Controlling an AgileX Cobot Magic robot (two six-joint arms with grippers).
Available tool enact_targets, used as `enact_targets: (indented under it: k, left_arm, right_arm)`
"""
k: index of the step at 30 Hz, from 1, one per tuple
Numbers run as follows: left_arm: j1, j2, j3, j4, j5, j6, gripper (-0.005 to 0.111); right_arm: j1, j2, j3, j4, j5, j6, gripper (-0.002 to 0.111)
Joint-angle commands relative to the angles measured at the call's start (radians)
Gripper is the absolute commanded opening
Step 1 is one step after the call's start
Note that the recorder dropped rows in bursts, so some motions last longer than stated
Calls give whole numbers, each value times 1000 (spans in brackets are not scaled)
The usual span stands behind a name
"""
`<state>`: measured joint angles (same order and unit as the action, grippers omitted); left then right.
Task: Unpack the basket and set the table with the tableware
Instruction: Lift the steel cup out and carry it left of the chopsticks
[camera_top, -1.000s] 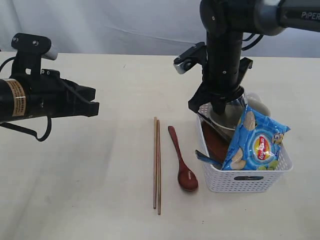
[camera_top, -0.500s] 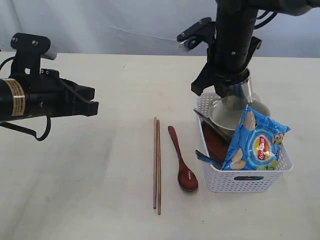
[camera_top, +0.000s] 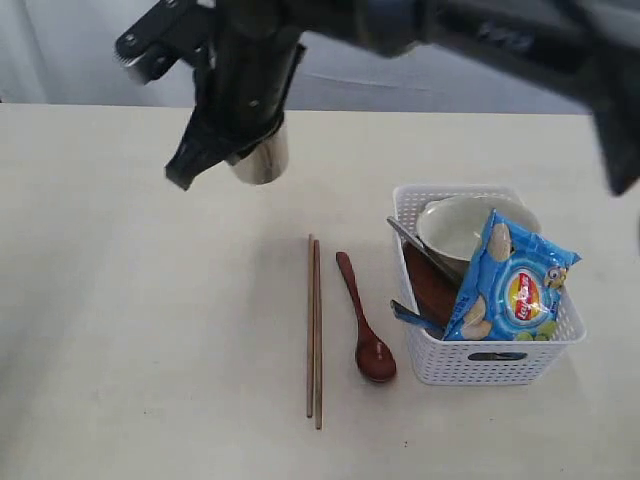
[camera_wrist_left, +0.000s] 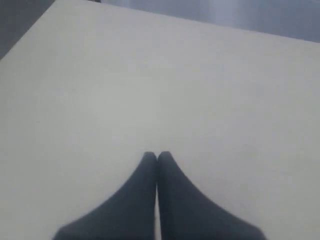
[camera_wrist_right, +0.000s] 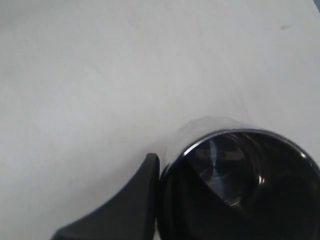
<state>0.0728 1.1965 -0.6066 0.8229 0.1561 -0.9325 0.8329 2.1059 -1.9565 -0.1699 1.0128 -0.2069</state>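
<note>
**Left pincer** (camera_wrist_left: 157, 161): pressed together and gripping nothing, drawing back over the bare table (camera_wrist_left: 150, 75).

**Right pincer** (camera_top: 243, 140): reaching across the middle and pinching the steel cup (camera_top: 262, 156) by its wall. The mouth is facing upward, probably so the cup can be set down standing.

**Nearer the camera, just right of this pincer:** the chopsticks (camera_top: 314, 330) and spoon (camera_top: 366, 330) are lying parallel, apparently forming a place setting.

**Farther right, well apart from it:** the basket (camera_top: 500, 365) is holding the bowl (camera_top: 458, 225), plate (camera_top: 432, 285) and cutlery (camera_top: 414, 319). A crisp packet (camera_top: 512, 285) is leaning over them, so unpacking seems partway done.
</note>
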Motion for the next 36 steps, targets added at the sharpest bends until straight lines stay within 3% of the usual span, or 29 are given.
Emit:
enact_targets:
  k: [1,5,9,36]
  left_arm:
    - [5,-8,5,-9,8,-10,0]
    - [5,-8,5,-9,8,-10,0]
    - [5,-8,5,-9,4,-10,0]
    - [5,-8,5,-9,-21,-16,0]
  right_arm:
    - [37,181,-150,1,-111,4,0]
    - [37,341,-317,5,-113,4,0]
    - [37,393,-373,5,-64,4,0]
    - [37,423,-374,17,-8,2,0]
